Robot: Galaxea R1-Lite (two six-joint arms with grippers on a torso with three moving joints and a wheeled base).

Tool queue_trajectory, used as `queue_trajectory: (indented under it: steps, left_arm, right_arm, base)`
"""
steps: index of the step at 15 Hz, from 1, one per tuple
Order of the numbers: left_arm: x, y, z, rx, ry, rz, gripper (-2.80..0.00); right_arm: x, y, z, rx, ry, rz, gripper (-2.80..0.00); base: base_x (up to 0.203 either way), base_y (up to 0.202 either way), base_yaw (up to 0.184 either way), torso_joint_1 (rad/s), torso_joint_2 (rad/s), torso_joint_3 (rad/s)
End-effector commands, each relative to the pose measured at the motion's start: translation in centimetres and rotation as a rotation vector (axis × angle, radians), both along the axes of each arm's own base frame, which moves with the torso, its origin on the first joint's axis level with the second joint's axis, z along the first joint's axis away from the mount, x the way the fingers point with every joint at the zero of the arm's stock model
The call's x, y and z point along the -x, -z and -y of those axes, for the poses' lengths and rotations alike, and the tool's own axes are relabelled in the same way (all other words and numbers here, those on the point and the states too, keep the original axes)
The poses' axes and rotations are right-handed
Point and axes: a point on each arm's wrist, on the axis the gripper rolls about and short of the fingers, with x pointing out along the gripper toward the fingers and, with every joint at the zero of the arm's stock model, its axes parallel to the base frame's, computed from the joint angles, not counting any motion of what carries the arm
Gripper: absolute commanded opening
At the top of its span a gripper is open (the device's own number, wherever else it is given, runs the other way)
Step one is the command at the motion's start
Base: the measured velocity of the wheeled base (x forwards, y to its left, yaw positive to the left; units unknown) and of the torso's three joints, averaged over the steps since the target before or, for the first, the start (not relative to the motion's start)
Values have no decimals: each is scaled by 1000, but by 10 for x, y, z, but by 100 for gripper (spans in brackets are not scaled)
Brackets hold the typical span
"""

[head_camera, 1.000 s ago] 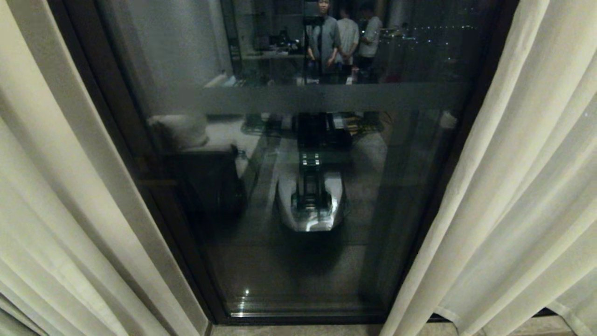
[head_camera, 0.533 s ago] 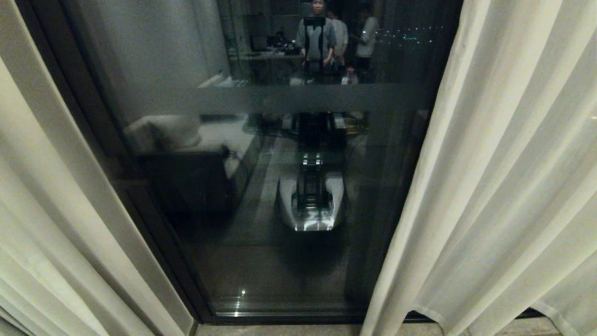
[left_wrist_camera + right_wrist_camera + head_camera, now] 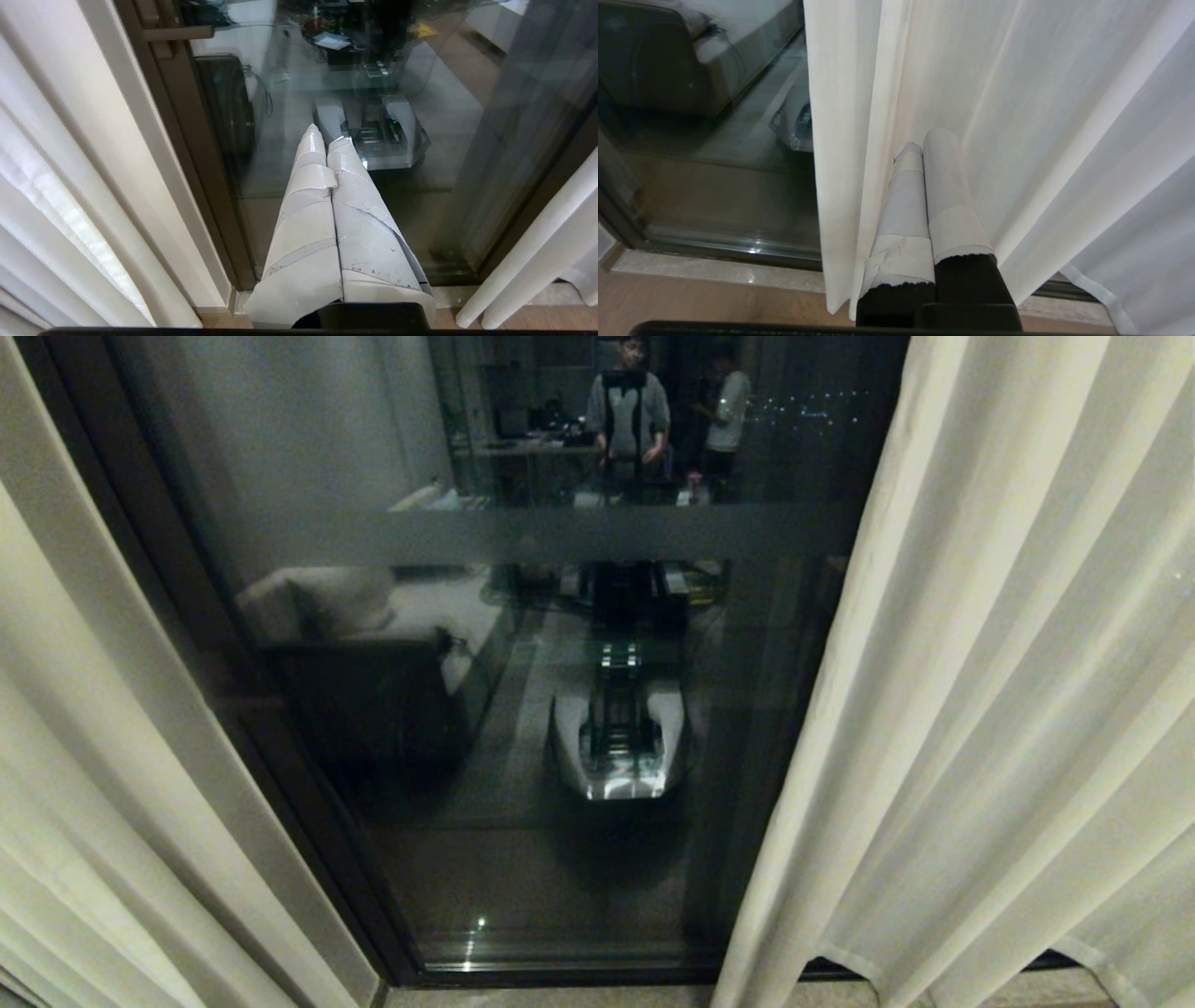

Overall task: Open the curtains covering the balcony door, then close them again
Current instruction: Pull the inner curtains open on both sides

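The cream-white curtains [image 3: 1008, 709] hung parted to either side of the balcony door [image 3: 560, 709], whose dark glass, crossed by a frosted band [image 3: 560, 534], stood exposed between the two panels and reflected the robot's base [image 3: 618, 747] and two people [image 3: 627, 411] standing behind it. The left gripper [image 3: 327, 135], its taped fingers pressed together and holding nothing, pointed toward the bare glass. The right gripper [image 3: 922, 142], likewise closed and empty, lay against the inner edge of the right-hand panel
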Motion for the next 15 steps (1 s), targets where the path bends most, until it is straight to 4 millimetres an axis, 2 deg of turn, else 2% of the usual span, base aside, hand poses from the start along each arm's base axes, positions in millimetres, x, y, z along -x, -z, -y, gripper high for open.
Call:
queue_trajectory:
  steps: [1, 15]
  left_arm:
    - [0, 0, 0, 0, 0, 2, -280]
    - [0, 0, 0, 0, 0, 2, -280]
  right_arm:
    - [0, 0, 0, 1, -2, -1, -280]
    - [0, 0, 0, 4, -3, -1, -280]
  base:
    - [0, 0, 0, 0, 0, 0]
    - [0, 0, 0, 0, 0, 0]
